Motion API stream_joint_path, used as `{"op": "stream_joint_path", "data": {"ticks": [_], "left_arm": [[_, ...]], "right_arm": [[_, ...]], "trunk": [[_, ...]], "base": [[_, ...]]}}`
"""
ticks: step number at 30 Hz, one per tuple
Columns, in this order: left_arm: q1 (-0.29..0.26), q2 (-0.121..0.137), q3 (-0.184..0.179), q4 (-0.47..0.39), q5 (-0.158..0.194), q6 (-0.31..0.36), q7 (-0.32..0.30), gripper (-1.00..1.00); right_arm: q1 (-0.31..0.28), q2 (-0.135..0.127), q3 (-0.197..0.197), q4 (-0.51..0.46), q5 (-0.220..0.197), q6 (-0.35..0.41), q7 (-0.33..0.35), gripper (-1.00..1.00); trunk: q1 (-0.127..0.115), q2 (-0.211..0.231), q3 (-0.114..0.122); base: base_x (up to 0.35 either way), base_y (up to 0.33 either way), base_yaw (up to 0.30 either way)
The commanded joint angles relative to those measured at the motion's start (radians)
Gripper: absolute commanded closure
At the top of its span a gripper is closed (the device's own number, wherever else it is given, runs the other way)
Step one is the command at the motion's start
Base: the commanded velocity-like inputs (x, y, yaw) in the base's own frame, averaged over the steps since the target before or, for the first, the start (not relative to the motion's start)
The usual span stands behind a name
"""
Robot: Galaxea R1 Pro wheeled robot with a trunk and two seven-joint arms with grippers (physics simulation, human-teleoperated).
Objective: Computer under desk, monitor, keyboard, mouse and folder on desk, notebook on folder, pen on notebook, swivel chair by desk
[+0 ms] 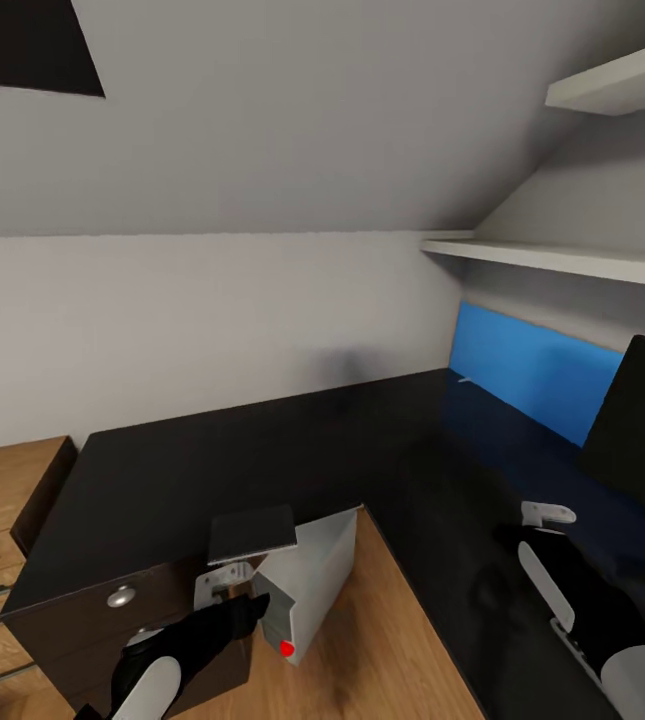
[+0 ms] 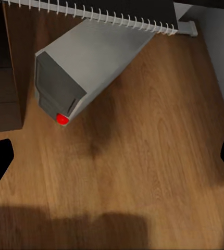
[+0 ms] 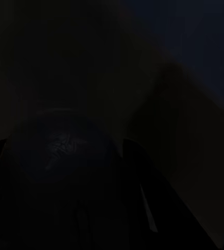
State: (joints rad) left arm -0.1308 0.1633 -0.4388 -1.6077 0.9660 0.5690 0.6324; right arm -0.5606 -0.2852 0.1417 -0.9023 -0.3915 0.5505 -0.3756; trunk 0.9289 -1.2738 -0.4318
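While your head camera looks down over the inner corner of the L-shaped tabletop, the computer lies tipped on the wooden floor, its far end tucked under the tabletop's edge and its red-dotted front toward you. From the left wrist the same grey case lies slanted on the boards, the red dot at its near corner.

A flat dark grey slab sits just above the left claw, right over the case's far end; whether it is the keyboard, you cannot tell. Your left claw hovers beside the drawer front with the silver knob, fingers spread wide in the wrist view, nothing between them.

Farther right, a flat blue panel runs along the wall above the tabletop, and the monitor's black panel stands at the right edge, just in front of it.

Your right claw hangs over the glossy top near the monitor. Its wrist view is almost black, so you cannot tell how far it is open.
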Motion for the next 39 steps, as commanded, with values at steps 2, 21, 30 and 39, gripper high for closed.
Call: {"op": "stream_joint_path", "data": {"ticks": [2,21,30,39], "left_arm": [[-0.001,0.001,-0.002,-0.001,0.01,0.001,0.01,-1.0],[-0.001,-0.001,-0.004,-0.002,0.01,0.002,0.01,-1.0],[-0.001,-0.001,-0.005,-0.002,0.01,0.002,0.01,-1.0],[-0.001,-0.001,-0.006,-0.002,0.01,0.002,0.01,-1.0]], "right_arm": [[-0.001,-0.002,0.004,-0.001,-0.014,0.0,-0.013,1.0],[-0.004,-0.034,0.004,0.077,-0.015,-0.003,-0.013,1.0],[-0.004,-0.034,0.004,0.077,-0.015,-0.003,-0.013,1.0],[-0.004,-0.034,0.004,0.077,-0.015,-0.003,-0.013,1.0]], "trunk": [[0.0,-0.001,-0.001],[0.061,-0.113,-0.051],[0.061,-0.113,-0.051],[0.061,-0.113,-0.051]], "base": [[0.0,0.0,0.0],[0.0,0.0,0.0],[0.0,0.0,0.0],[0.0,0.0,0.0]]}}
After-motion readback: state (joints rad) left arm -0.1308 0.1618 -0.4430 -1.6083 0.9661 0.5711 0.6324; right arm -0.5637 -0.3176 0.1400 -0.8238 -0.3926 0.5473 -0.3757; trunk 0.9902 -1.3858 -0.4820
